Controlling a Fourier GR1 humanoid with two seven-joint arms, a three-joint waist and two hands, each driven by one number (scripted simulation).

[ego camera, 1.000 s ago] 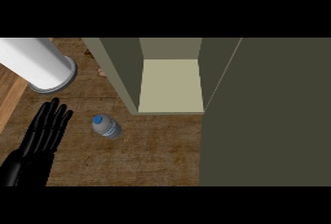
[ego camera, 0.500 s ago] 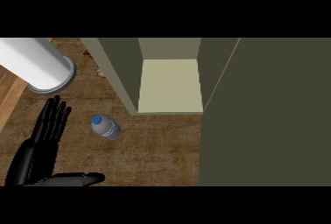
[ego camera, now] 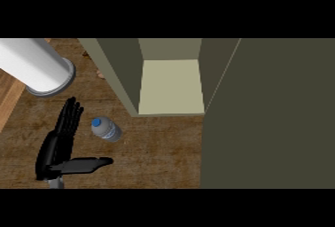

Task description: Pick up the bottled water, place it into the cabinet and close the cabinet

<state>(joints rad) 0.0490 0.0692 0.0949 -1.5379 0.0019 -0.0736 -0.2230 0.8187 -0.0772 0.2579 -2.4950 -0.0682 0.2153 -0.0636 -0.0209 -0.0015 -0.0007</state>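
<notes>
Cabinet (ego camera: pixel 171 84): olive-green body, the largest item in view. Its open compartment shows a pale cream shelf floor framed by darker side walls. A broad, flat olive panel (ego camera: pixel 268 115) fills the whole right side of the view, running from the top edge to the bottom; it meets the compartment along a thin pale line and may be the cabinet's open door, though this cannot be told for certain.

Counter (ego camera: pixel 157 150): dark brown wood-grain top, covering the lower left and centre. A lighter wooden strip (ego camera: pixel 9 99) runs along the far left edge.

White cylinder (ego camera: pixel 36 66): large, smooth, with a grey rim at its lower end, lying at a slant in the upper left corner, above the hand.

Left hand (ego camera: pixel 56 148): black, at lower left, entering from the bottom edge. Fingers straight and laid side by side, pointing up the view towards the cylinder; thumb stretched out to the right, low over the counter. It holds nothing.

Bottled water (ego camera: pixel 106 129): small clear bottle with a blue cap, on the counter just right of the left hand's fingers, not touching them. It sits in front of the cabinet's left wall, outside the compartment, cap towards the upper left.

Right hand: not seen.
</notes>
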